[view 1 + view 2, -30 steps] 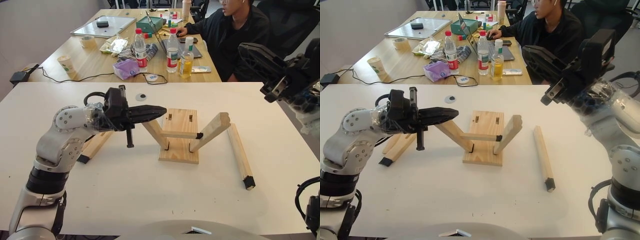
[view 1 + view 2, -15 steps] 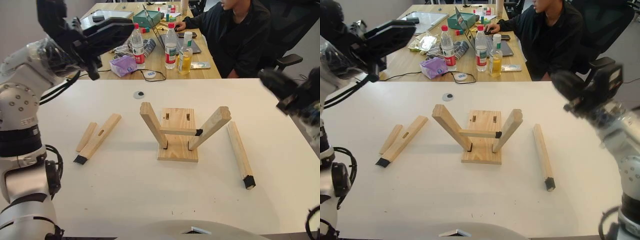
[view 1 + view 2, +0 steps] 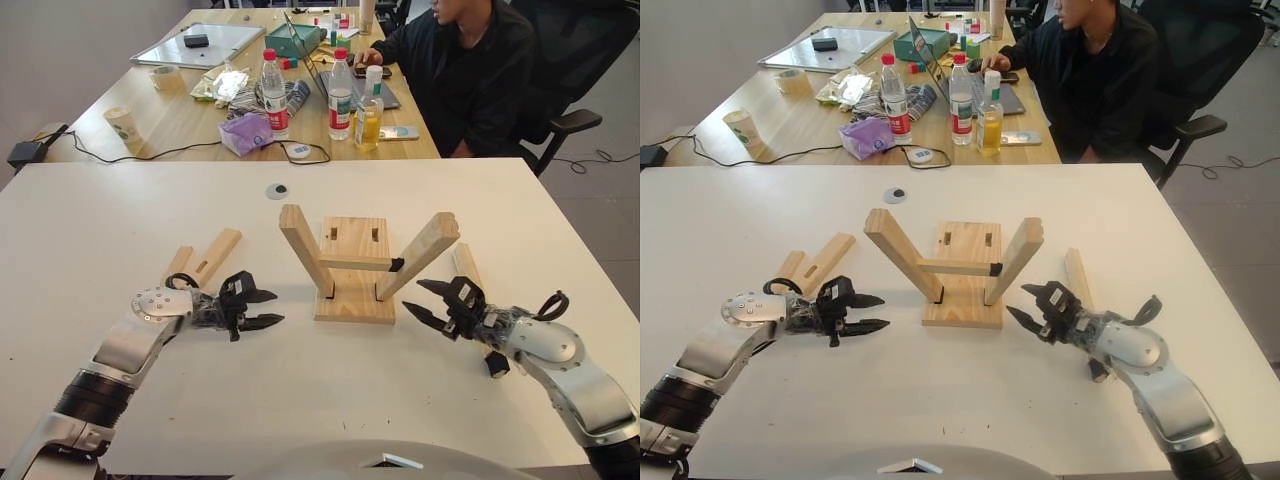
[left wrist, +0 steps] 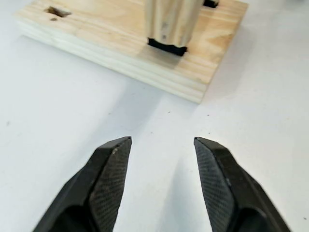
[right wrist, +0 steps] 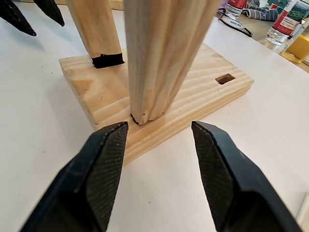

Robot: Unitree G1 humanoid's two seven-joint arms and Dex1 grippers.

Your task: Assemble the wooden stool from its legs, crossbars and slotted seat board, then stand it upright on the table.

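Both pairs of jaws were apart and held nothing. You had the left gripper low over the table, a little left of the seat board, with its fingers pointing at the board. You had the right gripper just as low, close to the board's right edge and facing it from the other side.

The seat board lay flat near the middle of the table, slotted face up, and its two far slots were open. Two legs stood in the near slots, leaning outward in a V: the left leg toward your left gripper and the right leg toward your right one. In the right wrist view, the right leg's foot sat in its slot just past the fingertips.

A third leg lay flat on the table right of the board, partly hidden under your right arm. A fourth leg lay left of the board, beyond your left arm.

A crossbar joined the two standing legs. A second crossbar lay just beside the fourth leg.
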